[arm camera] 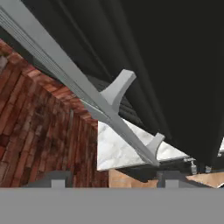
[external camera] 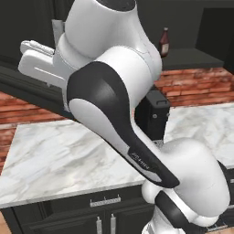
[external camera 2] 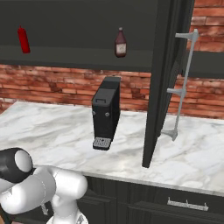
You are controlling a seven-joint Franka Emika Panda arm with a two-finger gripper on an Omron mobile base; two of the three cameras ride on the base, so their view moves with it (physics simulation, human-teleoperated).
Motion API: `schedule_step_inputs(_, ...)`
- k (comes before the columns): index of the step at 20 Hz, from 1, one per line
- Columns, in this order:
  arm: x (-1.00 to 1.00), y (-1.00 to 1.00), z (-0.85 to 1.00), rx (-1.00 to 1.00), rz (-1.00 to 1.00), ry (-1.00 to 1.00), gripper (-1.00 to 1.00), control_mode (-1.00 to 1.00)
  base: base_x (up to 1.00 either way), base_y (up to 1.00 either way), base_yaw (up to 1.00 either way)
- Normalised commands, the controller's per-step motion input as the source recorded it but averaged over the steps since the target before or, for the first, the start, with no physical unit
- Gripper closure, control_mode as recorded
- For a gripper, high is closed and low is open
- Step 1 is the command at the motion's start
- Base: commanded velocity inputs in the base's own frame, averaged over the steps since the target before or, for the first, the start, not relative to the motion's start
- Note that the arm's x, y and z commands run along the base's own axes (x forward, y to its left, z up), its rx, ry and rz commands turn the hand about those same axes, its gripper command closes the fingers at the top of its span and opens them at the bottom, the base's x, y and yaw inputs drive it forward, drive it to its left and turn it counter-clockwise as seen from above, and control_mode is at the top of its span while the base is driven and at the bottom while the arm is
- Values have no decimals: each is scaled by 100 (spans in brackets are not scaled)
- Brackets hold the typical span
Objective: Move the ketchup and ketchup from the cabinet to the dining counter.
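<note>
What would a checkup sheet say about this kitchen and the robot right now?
Surface: white-grey marble counter, bare around the machine.
Job's things: red ketchup bottle and maroon ketchup bottle upright on the cabinet shelf; cabinet door swung open.
Clutter: black coffee machine on the counter.
Fingers: tips apart, close to the door's silver bar handle, holding nothing.
Cables: nothing seen.
Surroundings: red brick wall; dark drawers below.

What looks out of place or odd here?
Nothing is spilled or damaged. The cabinet door stands open over the counter, and both ketchup bottles stand upright on the shelf.
</note>
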Motion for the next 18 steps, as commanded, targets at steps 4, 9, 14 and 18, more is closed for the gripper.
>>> schedule_step_inputs(4,-84,-26,-32,0,0,7,-100,-100,0,0,0)
schedule_step_inputs(9,-68,-62,-27,2,0,1,-100,-100,0,0,0)
schedule_step_inputs(14,-33,-88,-20,4,-5,3,-100,-100,0,0,0)
schedule_step_inputs(18,-7,-88,-20,5,-10,10,-100,-100,0,0,0)
